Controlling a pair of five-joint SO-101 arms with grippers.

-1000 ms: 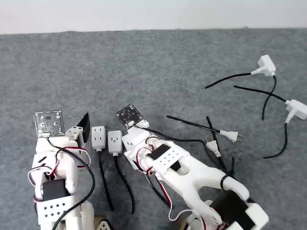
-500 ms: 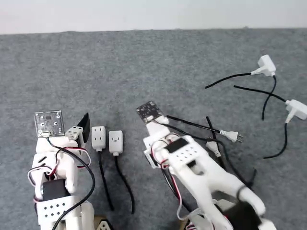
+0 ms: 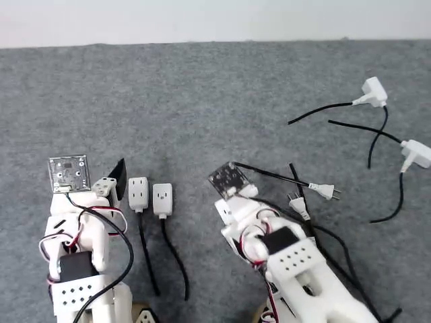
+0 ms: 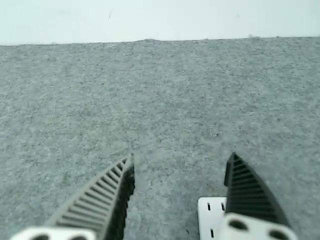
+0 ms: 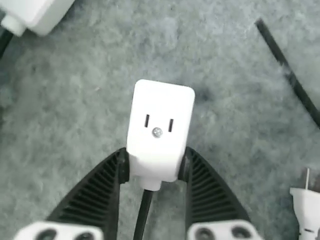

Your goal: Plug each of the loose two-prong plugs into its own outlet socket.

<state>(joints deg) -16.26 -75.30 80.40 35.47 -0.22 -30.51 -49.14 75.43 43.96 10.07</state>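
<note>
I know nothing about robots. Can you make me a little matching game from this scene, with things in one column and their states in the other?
Things:
1. left gripper
2. right gripper
3. two-prong plug
4. leftmost table socket

States:
A. loose, plugged into nothing
B. shut on the gripped socket
C. open, holding nothing
D. flat on the grey mat, untouched

Pairs: 1-C, 2-B, 3-A, 4-D

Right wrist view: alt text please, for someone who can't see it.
The right gripper clamps a white outlet socket by its cord end between black jaws, slots facing the camera, against the grey mat. A loose plug lies at one edge, and a black cable lies farther off.
</note>
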